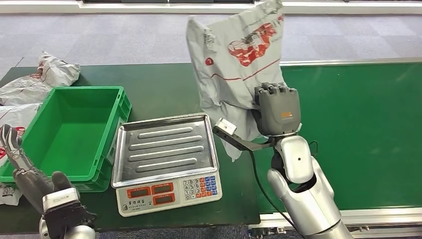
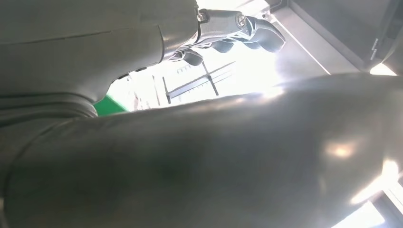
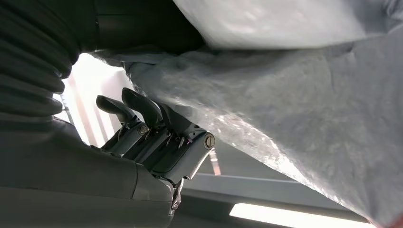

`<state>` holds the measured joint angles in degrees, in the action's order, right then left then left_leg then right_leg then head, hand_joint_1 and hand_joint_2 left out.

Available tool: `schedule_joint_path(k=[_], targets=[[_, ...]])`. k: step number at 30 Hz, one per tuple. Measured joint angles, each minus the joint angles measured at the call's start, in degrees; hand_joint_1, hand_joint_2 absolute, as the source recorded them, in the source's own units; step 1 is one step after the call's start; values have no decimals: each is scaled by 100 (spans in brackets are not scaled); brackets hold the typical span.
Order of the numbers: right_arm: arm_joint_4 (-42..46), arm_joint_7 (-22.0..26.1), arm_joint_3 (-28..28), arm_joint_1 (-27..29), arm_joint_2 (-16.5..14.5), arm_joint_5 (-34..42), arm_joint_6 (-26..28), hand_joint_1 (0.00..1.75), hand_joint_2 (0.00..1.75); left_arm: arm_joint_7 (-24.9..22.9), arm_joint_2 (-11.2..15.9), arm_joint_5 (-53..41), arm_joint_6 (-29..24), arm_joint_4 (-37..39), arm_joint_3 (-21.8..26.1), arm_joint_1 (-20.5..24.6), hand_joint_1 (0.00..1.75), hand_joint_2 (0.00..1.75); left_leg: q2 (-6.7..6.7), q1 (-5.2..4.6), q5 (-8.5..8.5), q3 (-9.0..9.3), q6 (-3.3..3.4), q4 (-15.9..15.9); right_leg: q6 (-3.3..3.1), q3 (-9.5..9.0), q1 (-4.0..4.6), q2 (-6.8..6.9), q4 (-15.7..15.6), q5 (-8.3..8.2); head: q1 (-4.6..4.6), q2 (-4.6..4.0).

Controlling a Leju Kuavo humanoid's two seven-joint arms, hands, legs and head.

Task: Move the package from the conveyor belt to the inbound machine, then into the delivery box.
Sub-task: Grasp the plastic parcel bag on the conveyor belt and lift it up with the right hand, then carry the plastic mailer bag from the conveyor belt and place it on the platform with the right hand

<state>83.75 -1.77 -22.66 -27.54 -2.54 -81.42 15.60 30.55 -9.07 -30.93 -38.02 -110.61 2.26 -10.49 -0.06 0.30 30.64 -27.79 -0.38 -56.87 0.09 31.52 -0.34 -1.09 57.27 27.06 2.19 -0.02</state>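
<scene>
My right hand point(image 1: 276, 108) grips a grey plastic mailer package point(image 1: 239, 55) with red print and holds it upright in the air, just right of the scale. In the right wrist view the package point(image 3: 304, 95) drapes over my dark fingers point(image 3: 142, 118). The inbound machine is a weighing scale with a bare steel tray point(image 1: 165, 148) and keypad, standing left of the lifted package. The green delivery box point(image 1: 69, 132) sits empty left of the scale. My left hand point(image 1: 22, 169) hovers low at the box's near left corner, fingers apart and holding nothing; its fingers point(image 2: 247, 31) appear in the left wrist view.
The green conveyor belt point(image 1: 368, 129) runs to the right with a metal rail along its near edge. Several other grey packages point(image 1: 40, 77) lie on the dark table left of and behind the box.
</scene>
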Motion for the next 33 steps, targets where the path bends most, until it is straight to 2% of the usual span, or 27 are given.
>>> schedule_joint_path(k=[3, 8, 13, 19, 23, 24, 27, 28, 33], targets=[[-305, 42, -570, -452, -34, 234, -95, 175, 175, 56, 2, 68, 17, 48, -3, 21, 0, 0, -1, -1, -2, 9, -2, 0, -1, 8, 0, 3, 2, 1, -1, 0], [-704, 423, -1170, -793, -188, 827, -294, 175, 175, 64, -2, 92, 77, 115, -5, 59, 0, 0, -28, 0, -13, -11, -8, 0, -2, 13, -1, 25, 3, 1, 1, 0], [-1380, 826, -1831, -1072, -677, 1450, -403, 175, 175, 57, -34, 72, 70, 184, -4, 186, 0, 0, -26, 1, -16, -2, -13, 1, -3, 23, 1, 22, 8, 1, 0, 0], [-2012, 1295, -2364, -1209, -1295, 2133, -761, 175, 175, 97, -35, 242, -49, 159, 23, 167, 0, 0, -27, 2, -18, -10, -16, 1, -8, 34, 2, 22, 15, 1, -2, 0], [-2202, 1541, -2639, -1232, -1561, 2651, -956, 175, 175, 161, -34, 420, -86, 66, 83, 149, 0, 0, -30, 2, -18, -14, -17, 1, -11, 35, 2, 25, 15, 3, -1, 0], [-2226, 1600, -2713, -1238, -1602, 2797, -994, 138, 175, 173, -34, 441, -98, 40, 99, 147, 0, 0, -30, 2, -18, -14, -17, 1, -11, 35, 2, 25, 15, 3, -1, 0], [-2314, 1624, -2921, -1256, -1680, 3144, -1107, 7, 175, 222, -35, 485, -130, -28, 150, 120, 0, 0, -30, 1, -18, -14, -16, 1, -11, 35, 1, 25, 14, 3, -1, 0], [-2373, 1534, -2976, -1275, -1700, 3220, -1165, 0, 175, 243, -34, 498, -140, -44, 168, 104, 0, 0, -31, 1, -18, -14, -16, 1, -11, 35, 1, 25, 14, 3, -1, 0], [-2940, 849, -3215, -1508, -1762, 3339, -1307, 0, 175, 270, -35, 459, -161, -98, 215, 11, 0, 0, -30, 0, -19, -13, -16, -1, -13, 34, 0, 26, 14, 1, -1, 0]])
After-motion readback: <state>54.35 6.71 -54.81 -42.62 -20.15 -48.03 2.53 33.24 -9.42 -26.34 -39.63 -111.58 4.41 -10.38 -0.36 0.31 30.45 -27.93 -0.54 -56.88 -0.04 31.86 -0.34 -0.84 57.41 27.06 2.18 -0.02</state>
